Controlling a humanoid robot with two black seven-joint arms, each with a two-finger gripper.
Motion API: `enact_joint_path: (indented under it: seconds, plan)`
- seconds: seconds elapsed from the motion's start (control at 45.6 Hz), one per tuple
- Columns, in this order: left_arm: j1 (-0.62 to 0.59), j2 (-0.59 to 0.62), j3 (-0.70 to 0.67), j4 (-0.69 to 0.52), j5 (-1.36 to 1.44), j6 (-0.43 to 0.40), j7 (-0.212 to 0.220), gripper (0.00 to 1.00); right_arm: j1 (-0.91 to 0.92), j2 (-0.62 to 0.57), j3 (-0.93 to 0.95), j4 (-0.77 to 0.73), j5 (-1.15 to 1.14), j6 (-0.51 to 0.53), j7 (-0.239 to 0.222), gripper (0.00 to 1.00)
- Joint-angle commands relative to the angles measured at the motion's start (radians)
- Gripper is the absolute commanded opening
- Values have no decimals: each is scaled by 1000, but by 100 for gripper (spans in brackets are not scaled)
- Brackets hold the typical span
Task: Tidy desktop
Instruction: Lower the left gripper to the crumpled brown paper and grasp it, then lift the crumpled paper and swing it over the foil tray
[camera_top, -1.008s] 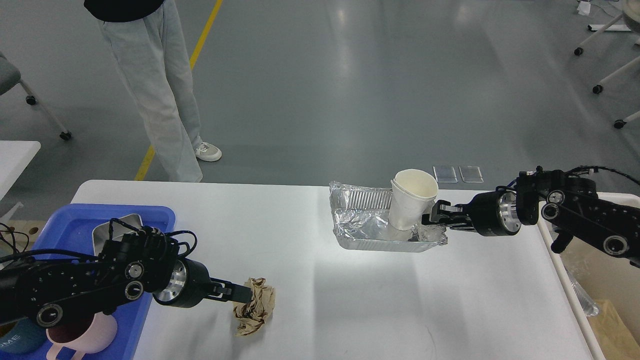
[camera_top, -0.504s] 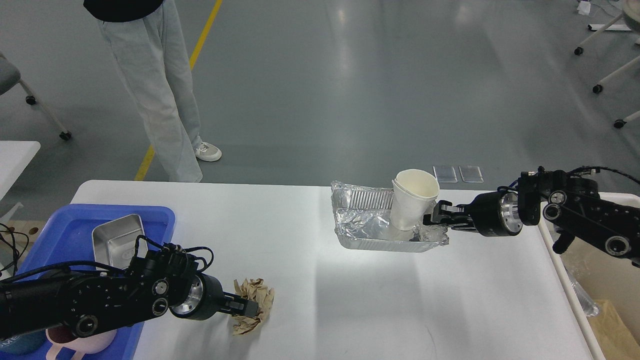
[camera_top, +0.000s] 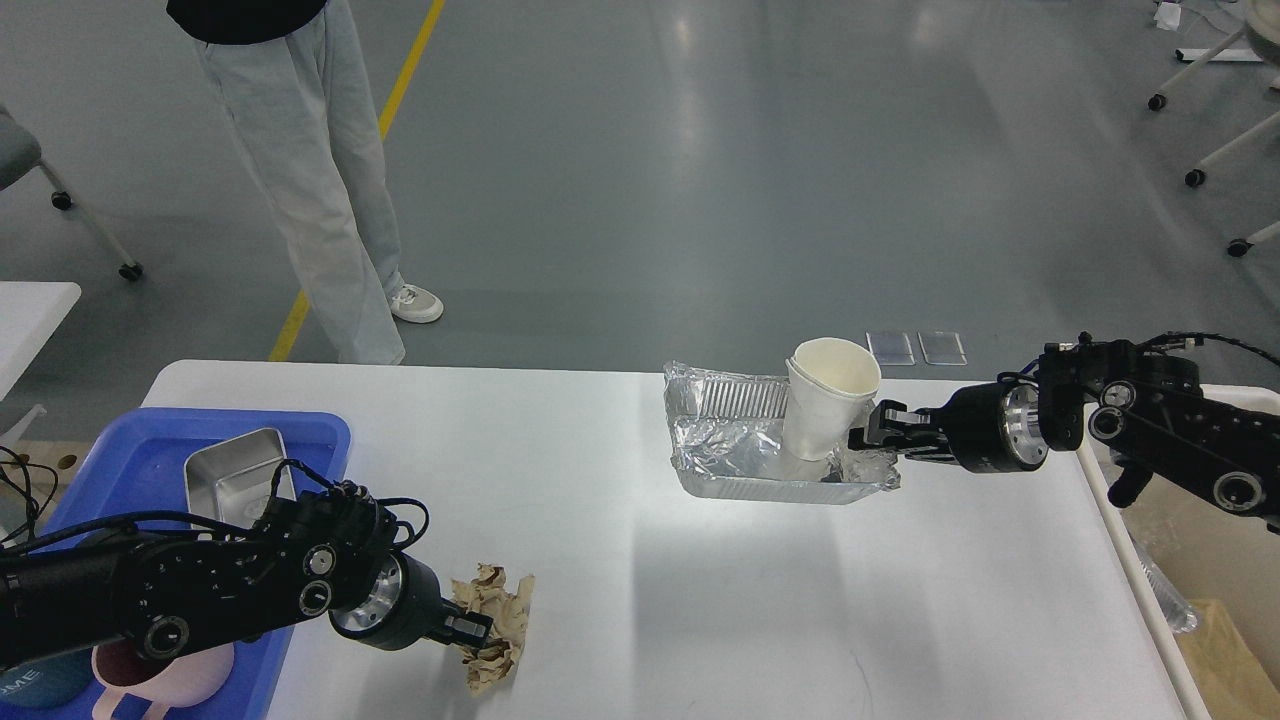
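Observation:
The white desktop (camera_top: 700, 600) fills the lower view. A crumpled brown paper ball (camera_top: 497, 615) lies near its front left. My left gripper (camera_top: 476, 630) is low at the ball's left side and looks shut on it. A crinkled foil tray (camera_top: 740, 450) sits at the back right with a white paper cup (camera_top: 825, 405) leaning inside its right end. My right gripper (camera_top: 866, 440) reaches in from the right and is closed on the foil tray's right end, just beside the cup.
A blue plastic tray (camera_top: 120, 440) at the left edge holds a metal container (camera_top: 225, 480), a pink mug (camera_top: 175, 680) and a dark blue mug (camera_top: 25, 685). A beige bin (camera_top: 1190, 560) stands beside the table's right edge. A person (camera_top: 300, 170) stands behind the far left corner.
My left gripper has dropped lower, and the paper ball has shifted slightly toward the front left. The foil tray with the cup has hardly moved, and neither has my right gripper.

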Motion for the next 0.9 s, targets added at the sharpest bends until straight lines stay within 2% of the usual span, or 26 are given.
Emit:
enact_joint_path:
  seconds: [0.0,0.175,0.351,0.416,0.504,0.657,0.876]
  plan:
    - [-25,22,-25,-17,-2,-29,-1,0,0,0,0,0,-1,0,0,0]
    - [-35,94,-108,-68,-3,-95,-1,0,2,-3,0,1,1,0,0,0]
    - [-104,300,-200,-192,-15,-163,-20,0,2,-9,0,1,1,0,0,0]
    - [-152,402,-219,-234,-49,-186,-45,0,2,-9,0,1,1,0,0,0]
    - [-230,522,-245,-246,-106,-243,-99,0,3,-8,0,1,1,0,0,0]
    - [-373,673,-297,-246,-169,-349,-166,0,6,-6,0,0,-1,0,0,0]
    - [-543,780,-300,-244,-304,-373,-182,0,8,-6,0,0,1,0,0,0]
